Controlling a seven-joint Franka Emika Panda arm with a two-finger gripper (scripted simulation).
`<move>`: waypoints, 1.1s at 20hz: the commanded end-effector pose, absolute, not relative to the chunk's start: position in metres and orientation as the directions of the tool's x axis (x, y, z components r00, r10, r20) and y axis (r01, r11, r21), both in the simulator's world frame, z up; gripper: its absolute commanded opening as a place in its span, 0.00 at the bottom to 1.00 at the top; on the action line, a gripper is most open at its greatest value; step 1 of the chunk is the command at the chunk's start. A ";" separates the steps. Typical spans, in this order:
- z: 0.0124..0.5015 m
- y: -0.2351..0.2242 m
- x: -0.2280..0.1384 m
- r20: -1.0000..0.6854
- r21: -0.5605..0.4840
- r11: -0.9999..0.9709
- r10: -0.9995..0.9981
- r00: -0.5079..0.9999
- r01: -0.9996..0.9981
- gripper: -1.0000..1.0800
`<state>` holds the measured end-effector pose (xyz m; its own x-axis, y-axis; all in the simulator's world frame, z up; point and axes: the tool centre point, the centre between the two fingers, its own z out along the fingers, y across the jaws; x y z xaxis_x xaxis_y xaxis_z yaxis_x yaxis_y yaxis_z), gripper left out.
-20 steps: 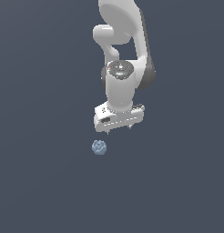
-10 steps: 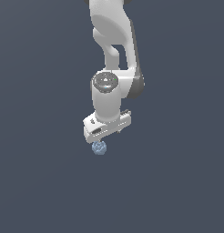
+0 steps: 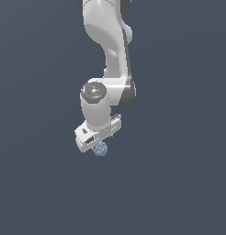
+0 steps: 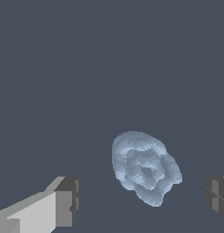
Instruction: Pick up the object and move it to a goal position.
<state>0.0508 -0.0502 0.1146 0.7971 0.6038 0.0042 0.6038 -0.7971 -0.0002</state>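
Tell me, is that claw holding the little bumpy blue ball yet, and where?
Nothing is held. In the wrist view the gripper is open, its fingers clear of the berry-like ball, which lies between them with gaps on both sides.

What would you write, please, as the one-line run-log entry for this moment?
phase: pre-grasp | gripper: open, straddling berry-like ball | contact: none | lifted: no

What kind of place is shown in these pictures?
Most likely a bare simulated test scene, not a real room: a flat, featureless dark grey-blue floor, one white robot arm, and a single small bumpy ball between the fingers of its open hand.
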 end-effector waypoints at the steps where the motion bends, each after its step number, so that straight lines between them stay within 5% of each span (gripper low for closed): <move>1: 0.111 -0.056 0.053 0.003 0.000 -0.779 0.626 0.779 0.626 0.96; 22: 0.063 -0.064 0.053 0.000 0.000 -0.758 0.653 0.758 0.653 0.96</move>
